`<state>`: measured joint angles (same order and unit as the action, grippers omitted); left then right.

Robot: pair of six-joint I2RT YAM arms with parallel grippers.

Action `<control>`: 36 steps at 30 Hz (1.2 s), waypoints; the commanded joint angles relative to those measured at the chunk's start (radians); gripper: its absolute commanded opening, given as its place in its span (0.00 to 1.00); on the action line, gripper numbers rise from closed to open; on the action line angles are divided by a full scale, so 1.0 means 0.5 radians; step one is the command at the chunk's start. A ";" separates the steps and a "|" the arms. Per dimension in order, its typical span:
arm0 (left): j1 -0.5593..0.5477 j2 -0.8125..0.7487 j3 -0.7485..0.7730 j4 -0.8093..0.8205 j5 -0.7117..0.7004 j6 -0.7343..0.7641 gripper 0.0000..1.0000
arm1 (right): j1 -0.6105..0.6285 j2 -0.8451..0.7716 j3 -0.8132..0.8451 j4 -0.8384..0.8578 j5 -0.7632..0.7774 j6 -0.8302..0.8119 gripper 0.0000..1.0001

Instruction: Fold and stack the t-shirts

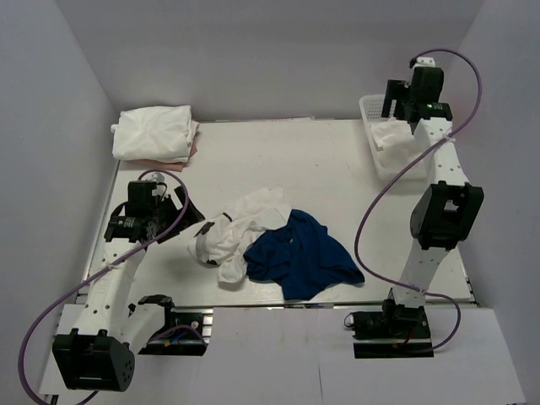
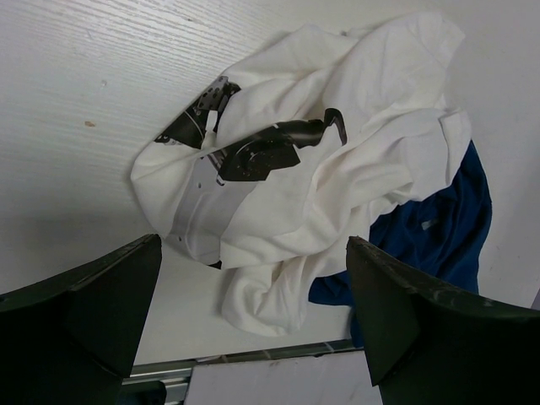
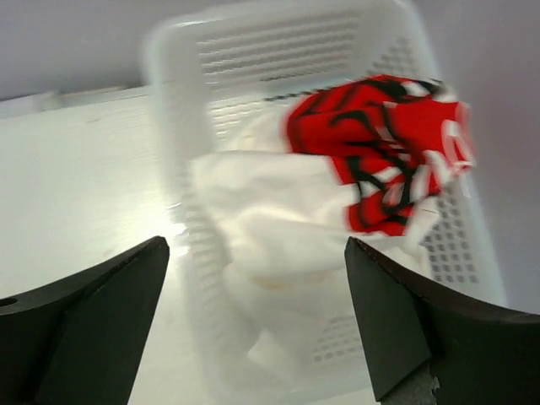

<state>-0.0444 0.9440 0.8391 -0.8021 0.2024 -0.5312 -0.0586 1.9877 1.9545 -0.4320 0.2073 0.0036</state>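
A crumpled white t-shirt [image 1: 239, 229] with a black print lies mid-table, also in the left wrist view [image 2: 321, 169]. A crumpled navy t-shirt [image 1: 299, 253] lies against its right side and shows in the left wrist view [image 2: 447, 228] too. A folded white t-shirt [image 1: 153, 133] sits at the back left. A white t-shirt with a red graphic [image 3: 371, 152] lies in the white mesh basket [image 1: 371, 114], seen blurred in the right wrist view. My left gripper [image 1: 187, 218] is open and empty, just left of the white shirt. My right gripper [image 1: 403, 114] is open and empty above the basket.
The basket [image 3: 177, 152] stands at the back right corner by the wall. A pink cloth edge [image 1: 194, 145] shows under the folded shirt. The table's front edge with a metal rail [image 2: 253, 359] runs just below the crumpled shirts. Purple cables loop beside both arms.
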 commanded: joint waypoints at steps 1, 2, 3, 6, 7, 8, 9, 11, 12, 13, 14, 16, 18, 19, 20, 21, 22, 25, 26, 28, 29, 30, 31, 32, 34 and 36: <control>0.006 -0.059 -0.040 0.033 0.040 -0.039 1.00 | 0.175 -0.315 0.031 -0.142 -0.463 -0.105 0.90; 0.006 -0.059 -0.061 0.033 0.040 -0.039 1.00 | 0.230 -0.346 -0.009 -0.164 -0.552 -0.108 0.90; 0.006 -0.078 -0.061 0.033 0.040 -0.039 1.00 | 0.300 -0.382 -0.101 -0.152 -0.559 -0.108 0.90; 0.006 -0.078 -0.040 -0.037 -0.012 -0.039 1.00 | 0.567 -0.579 -0.374 -0.078 -0.580 -0.142 0.90; 0.006 -0.078 -0.009 -0.055 -0.048 -0.039 1.00 | 0.711 -0.594 -0.445 -0.084 -0.602 -0.139 0.90; 0.006 -0.078 0.009 -0.089 -0.067 -0.039 1.00 | 0.785 -0.631 -0.524 -0.084 -0.641 -0.145 0.90; 0.006 -0.096 0.034 -0.108 -0.119 -0.039 1.00 | 0.938 -0.662 -0.580 -0.041 -0.645 -0.136 0.90; 0.006 -0.114 0.113 -0.154 -0.184 -0.039 1.00 | 1.178 -0.698 -0.813 0.005 -0.645 -0.115 0.90; 0.006 -0.115 0.141 -0.209 -0.245 -0.039 1.00 | 1.321 -0.702 -0.877 0.102 -0.593 -0.090 0.90; 0.006 -0.133 0.193 -0.242 -0.276 -0.039 1.00 | 1.447 -0.696 -1.030 0.124 -0.602 -0.084 0.90; 0.006 -0.160 0.215 -0.273 -0.303 -0.039 1.00 | 1.503 -0.668 -1.074 0.149 -0.617 -0.078 0.90; 0.006 -0.203 0.258 -0.350 -0.346 -0.039 1.00 | 1.687 -0.641 -1.172 0.226 -0.629 -0.047 0.90; 0.006 -0.283 0.258 -0.381 -0.365 -0.039 1.00 | 1.840 -0.567 -1.191 0.269 -0.623 -0.044 0.90; 0.006 -0.308 0.258 -0.381 -0.365 -0.039 1.00 | 1.875 -0.527 -1.197 0.314 -0.602 -0.056 0.90; 0.006 -0.332 0.258 -0.399 -0.365 -0.039 1.00 | 1.911 -0.481 -1.200 0.336 -0.590 -0.062 0.90; 0.006 -0.357 0.276 -0.399 -0.365 -0.039 1.00 | 2.009 -0.441 -1.194 0.379 -0.565 -0.062 0.90; 0.006 -0.393 0.276 -0.399 -0.365 -0.039 1.00 | 2.034 -0.414 -1.188 0.446 -0.562 -0.072 0.90; 0.006 -0.415 0.295 -0.436 -0.365 -0.039 1.00 | 2.126 -0.306 -1.154 0.615 -0.501 -0.069 0.90; 0.006 -0.415 0.295 -0.457 -0.365 -0.039 1.00 | 2.160 -0.288 -1.151 0.649 -0.485 -0.063 0.90; 0.006 -0.434 0.313 -0.482 -0.365 -0.039 1.00 | 2.176 -0.171 -1.108 0.741 -0.427 -0.062 0.90; 0.006 -0.434 0.313 -0.509 -0.365 -0.021 1.00 | 2.194 -0.153 -1.084 0.738 -0.424 -0.059 0.90; 0.006 -0.434 0.313 -0.534 -0.386 -0.021 1.00 | 2.200 -0.037 -1.035 0.729 -0.427 -0.047 0.90; 0.006 -0.434 0.331 -0.534 -0.405 -0.021 1.00 | 2.200 -0.006 -0.989 0.729 -0.424 -0.041 0.90; 0.006 -0.434 0.331 -0.556 -0.405 -0.021 1.00 | 2.203 0.055 -0.970 0.729 -0.424 -0.020 0.90; 0.006 -0.434 0.353 -0.580 -0.423 -0.021 1.00 | 2.213 0.172 -0.896 0.738 -0.330 0.032 0.90; 0.006 -0.434 0.377 -0.602 -0.423 -0.002 1.00 | 2.216 0.215 -0.829 0.735 -0.283 0.094 0.86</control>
<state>-0.0444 0.7368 0.9794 -1.0721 0.0128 -0.5457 1.0451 2.0697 1.4723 -0.1081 0.0048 -0.0006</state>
